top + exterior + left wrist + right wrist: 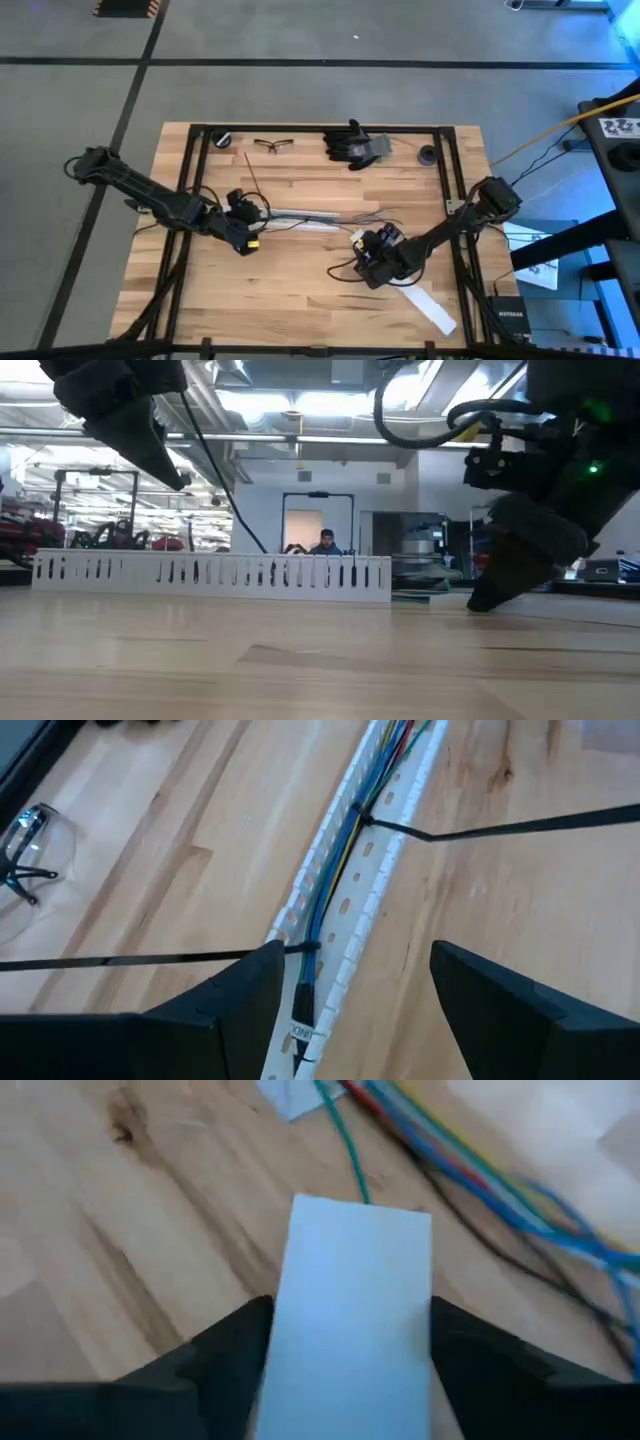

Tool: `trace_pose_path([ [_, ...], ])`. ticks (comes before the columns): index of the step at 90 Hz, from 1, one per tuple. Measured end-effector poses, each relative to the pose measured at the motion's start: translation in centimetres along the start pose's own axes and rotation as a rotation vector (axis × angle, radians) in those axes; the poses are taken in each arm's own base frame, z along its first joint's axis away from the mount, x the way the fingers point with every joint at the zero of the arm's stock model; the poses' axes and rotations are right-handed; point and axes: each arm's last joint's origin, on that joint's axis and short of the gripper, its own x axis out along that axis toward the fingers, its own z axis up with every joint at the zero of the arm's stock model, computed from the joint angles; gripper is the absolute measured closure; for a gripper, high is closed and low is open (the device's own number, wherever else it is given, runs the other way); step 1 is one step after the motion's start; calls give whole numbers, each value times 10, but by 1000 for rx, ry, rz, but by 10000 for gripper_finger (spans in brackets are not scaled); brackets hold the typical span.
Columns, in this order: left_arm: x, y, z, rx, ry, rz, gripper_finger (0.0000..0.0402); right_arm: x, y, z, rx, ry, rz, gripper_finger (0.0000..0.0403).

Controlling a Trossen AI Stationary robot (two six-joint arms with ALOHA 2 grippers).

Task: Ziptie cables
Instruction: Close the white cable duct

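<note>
Overhead: light wooden table [300,260] on grey floor; cables [340,850] lie in white perforated strip [385,870]. Left gripper [350,1005] spread above it. Right gripper [350,1370] pinches a white flat piece [350,1300].

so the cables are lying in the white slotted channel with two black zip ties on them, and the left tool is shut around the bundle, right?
Not quite. The left tool is open, its fingers apart either side of the white channel, gripping nothing; the left wrist view shows it. The cables do lie in the channel with two black zip ties on them.
</note>
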Motion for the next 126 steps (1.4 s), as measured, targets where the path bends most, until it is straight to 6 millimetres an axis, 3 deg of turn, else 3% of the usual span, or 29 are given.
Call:
trace_pose_path([
  [38, -4, 2, 1, -12, -14, -8, 165, -25, -10, 18, -107, -17, 63, 312],
  [54, -7, 4, 2, -7, -25, -14, 165, -27, -14, 24, -73, -21, 63, 332],
  [64, -8, 6, 4, -11, -33, -11, 165, -22, -17, 30, -40, 27, 74, 308],
  [78, -8, 13, 12, -23, -34, -10, 165, -22, -26, 41, -26, 71, 91, 240],
  [102, -3, 25, 27, -81, -33, -45, 165, -55, -57, 51, -55, 145, 85, 119],
  [112, 2, 27, 31, -96, -44, -62, 165, -64, -63, 52, -24, 209, 129, 95],
  [126, 12, 25, 30, -92, -61, -63, 165, -59, -62, 55, 21, 319, 214, 89],
])
